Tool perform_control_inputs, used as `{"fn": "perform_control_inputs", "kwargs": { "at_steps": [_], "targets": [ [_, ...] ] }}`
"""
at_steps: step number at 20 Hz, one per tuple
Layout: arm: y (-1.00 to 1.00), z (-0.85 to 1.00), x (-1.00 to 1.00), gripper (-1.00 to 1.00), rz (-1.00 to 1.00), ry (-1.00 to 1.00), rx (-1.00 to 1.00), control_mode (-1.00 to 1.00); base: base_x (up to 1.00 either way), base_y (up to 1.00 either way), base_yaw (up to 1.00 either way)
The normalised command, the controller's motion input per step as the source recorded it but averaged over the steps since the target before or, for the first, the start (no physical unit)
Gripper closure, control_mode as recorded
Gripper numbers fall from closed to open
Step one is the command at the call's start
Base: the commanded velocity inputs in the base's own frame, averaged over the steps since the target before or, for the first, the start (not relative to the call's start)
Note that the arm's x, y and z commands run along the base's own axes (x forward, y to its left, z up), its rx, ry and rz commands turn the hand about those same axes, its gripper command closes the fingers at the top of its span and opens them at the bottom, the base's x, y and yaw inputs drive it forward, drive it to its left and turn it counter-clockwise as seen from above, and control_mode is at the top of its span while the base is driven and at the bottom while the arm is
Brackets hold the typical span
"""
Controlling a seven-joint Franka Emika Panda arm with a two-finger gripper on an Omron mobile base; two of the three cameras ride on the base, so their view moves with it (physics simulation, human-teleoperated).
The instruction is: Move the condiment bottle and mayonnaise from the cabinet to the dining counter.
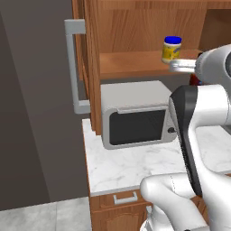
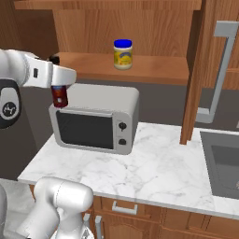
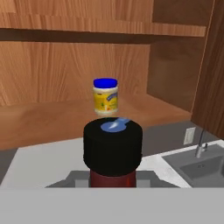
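Above the grey microwave's (image 2: 95, 121) left edge, jaws clench the slim dark red-brown bottle (image 2: 59, 96); pale yellow blue-lidded mayonnaise jar (image 2: 123, 54) waits on the wooden cabinet shelf (image 2: 154, 70). Neither delivered.

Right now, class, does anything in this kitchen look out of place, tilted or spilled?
Nothing stands out. The mayonnaise stands upright on the cabinet shelf, the gripper holds the condiment bottle upright above the microwave, and nothing looks spilled.
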Motion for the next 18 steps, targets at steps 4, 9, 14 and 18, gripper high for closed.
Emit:
{"fn": "perform_control_inputs", "kwargs": {
  "at_steps": [4,9,14,18],
  "targets": [
    [0.07,-0.37,0.0,1.0,0.0,0.14,0.0,-1.0,0.0,0.0,0.0],
    [0.11,-0.39,0.02,1.0,0.0,0.15,0.0,-1.0,0.0,0.0,0.0],
    [0.1,-0.11,0.01,1.0,0.0,0.11,0.0,-1.0,0.0,0.0,0.0],
    [0.0,0.0,0.0,1.0,0.0,0.0,0.0,1.0,-0.3,0.08,0.0]
  ]
}}
